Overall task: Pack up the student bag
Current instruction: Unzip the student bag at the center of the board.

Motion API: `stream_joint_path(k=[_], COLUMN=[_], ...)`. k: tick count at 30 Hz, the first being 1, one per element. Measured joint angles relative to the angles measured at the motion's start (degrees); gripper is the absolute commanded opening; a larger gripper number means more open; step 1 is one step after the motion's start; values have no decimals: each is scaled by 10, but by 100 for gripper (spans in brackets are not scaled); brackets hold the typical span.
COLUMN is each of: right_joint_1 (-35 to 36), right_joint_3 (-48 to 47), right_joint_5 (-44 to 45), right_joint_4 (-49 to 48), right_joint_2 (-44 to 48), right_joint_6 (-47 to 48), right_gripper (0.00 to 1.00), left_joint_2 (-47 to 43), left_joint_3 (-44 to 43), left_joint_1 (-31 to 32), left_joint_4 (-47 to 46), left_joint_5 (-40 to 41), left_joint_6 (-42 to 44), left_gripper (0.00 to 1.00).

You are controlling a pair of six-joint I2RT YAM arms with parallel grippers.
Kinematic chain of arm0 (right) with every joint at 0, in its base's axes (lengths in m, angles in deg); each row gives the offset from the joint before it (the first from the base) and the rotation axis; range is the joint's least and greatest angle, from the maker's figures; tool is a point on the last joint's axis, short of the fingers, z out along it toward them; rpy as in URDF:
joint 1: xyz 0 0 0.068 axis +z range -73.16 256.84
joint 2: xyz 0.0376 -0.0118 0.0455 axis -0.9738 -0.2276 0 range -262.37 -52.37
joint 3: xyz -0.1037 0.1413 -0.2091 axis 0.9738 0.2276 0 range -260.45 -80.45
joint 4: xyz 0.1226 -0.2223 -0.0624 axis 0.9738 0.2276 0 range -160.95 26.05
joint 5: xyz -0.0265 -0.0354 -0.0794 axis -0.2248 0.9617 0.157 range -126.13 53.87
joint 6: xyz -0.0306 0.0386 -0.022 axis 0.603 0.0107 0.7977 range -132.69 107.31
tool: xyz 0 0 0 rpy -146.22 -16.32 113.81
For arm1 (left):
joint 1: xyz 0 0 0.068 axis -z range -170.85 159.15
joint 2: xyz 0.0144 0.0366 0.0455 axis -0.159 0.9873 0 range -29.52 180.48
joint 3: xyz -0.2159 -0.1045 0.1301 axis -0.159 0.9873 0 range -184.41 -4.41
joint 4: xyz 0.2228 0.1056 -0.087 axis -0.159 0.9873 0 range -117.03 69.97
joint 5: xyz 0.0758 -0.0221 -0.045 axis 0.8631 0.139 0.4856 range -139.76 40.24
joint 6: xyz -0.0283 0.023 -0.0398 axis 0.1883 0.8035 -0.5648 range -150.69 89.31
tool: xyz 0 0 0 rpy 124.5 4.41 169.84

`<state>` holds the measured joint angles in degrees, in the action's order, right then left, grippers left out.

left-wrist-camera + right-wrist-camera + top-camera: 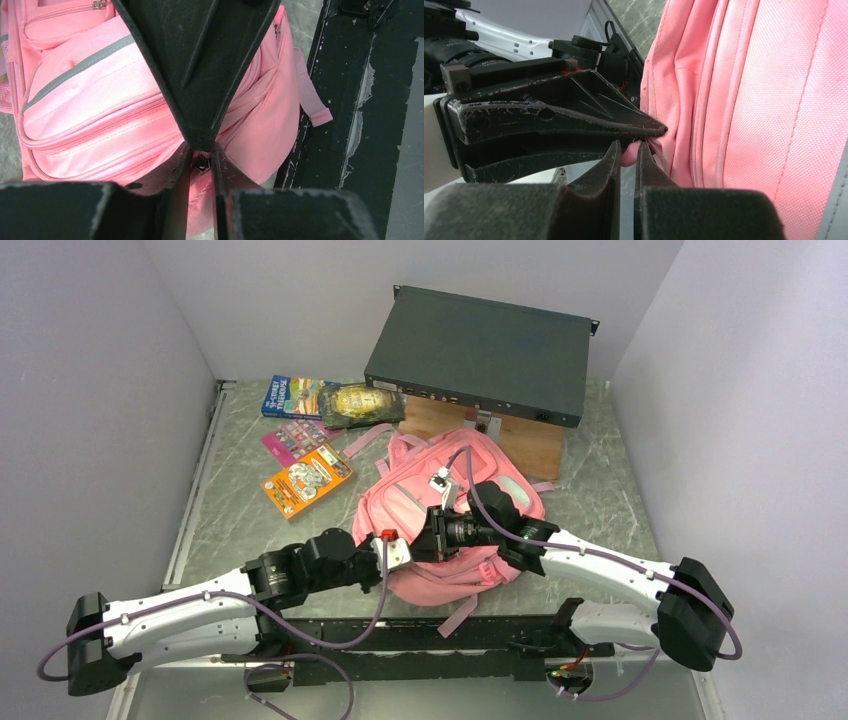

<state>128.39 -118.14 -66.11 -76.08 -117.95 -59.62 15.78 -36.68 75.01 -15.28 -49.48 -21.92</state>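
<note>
Student bag [412,490] lies mid-table; left gripper [201,156] narrow on small dark zip pull [201,163] at bag's 7 o'clock, right gripper [628,150] nips pink seam beside it; hold seam taut, draw pull slowly

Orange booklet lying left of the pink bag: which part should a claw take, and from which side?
Probably its near long edge, from above, on the side facing the student bag. The orange booklet lies flat on the table, so only an edge offers purchase, and that one looks unobstructed.
</note>
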Motion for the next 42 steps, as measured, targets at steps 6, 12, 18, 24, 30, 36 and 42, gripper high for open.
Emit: stream_joint_path(k=[6, 12, 18, 24, 30, 36, 42], right_joint_1=[0, 3, 6, 50, 67, 78, 89], right_joint_3=[-3, -51, -66, -41, -6, 14, 14], right_joint_5=[14, 104, 159, 148, 134, 134, 143], right_joint_4=[24, 141, 219, 211, 162, 129, 85], right_joint_2=[12, 86, 105, 62, -2, -33, -75], right_joint_6=[10, 92, 204, 234, 230, 233, 236], right_gripper=[55, 66, 61, 46, 45, 47, 47], left_joint_2=[3, -20, -35, -52, -40, -26, -23], left_joint_3=[12, 83, 131, 164, 170, 181, 195], left_joint_1=[6, 5, 5, 6, 6, 6, 6], left_joint_4=[-19, -73, -126, -169, -170, -172, -183], left_joint_5=[12, 29, 52, 70, 90, 119, 141], left_joint_6=[-21, -103, -193, -257, -320, -402, -463], left_gripper=[0, 0, 0, 0, 0, 5, 21])
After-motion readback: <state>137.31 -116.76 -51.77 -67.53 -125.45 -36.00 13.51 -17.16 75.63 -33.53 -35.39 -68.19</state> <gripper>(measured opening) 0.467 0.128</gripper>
